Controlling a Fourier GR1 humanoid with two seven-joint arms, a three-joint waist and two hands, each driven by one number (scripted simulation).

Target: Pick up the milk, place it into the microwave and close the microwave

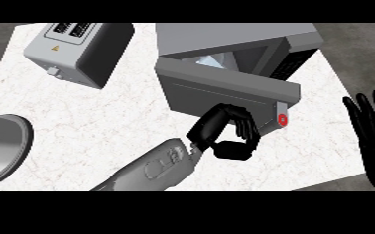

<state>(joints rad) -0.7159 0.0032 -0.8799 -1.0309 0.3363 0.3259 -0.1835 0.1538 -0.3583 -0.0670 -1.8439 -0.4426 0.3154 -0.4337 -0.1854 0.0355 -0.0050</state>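
Two hands show over a white marbled desk (110, 114). The left hand (230, 134), on a grey forearm rising from the lower edge, has its fingers curled and rests against the outer face of the microwave (242, 44) door (219, 87), just beside the red button (282, 120) at the door's near corner. It holds nothing that can be seen. The door stands partly swung, nearly across the opening. Beyond the hand, through the gap above the door, a pale shape inside may be the milk (209, 60), though this is hard to tell. If so, picking and placing look done, and pushing the door fully shut is what remains. The right hand (362, 124) rests open at the right edge, fingers up. Far left of the left hand sit a toaster (77, 49) and a metal bowl's rim (18, 144).
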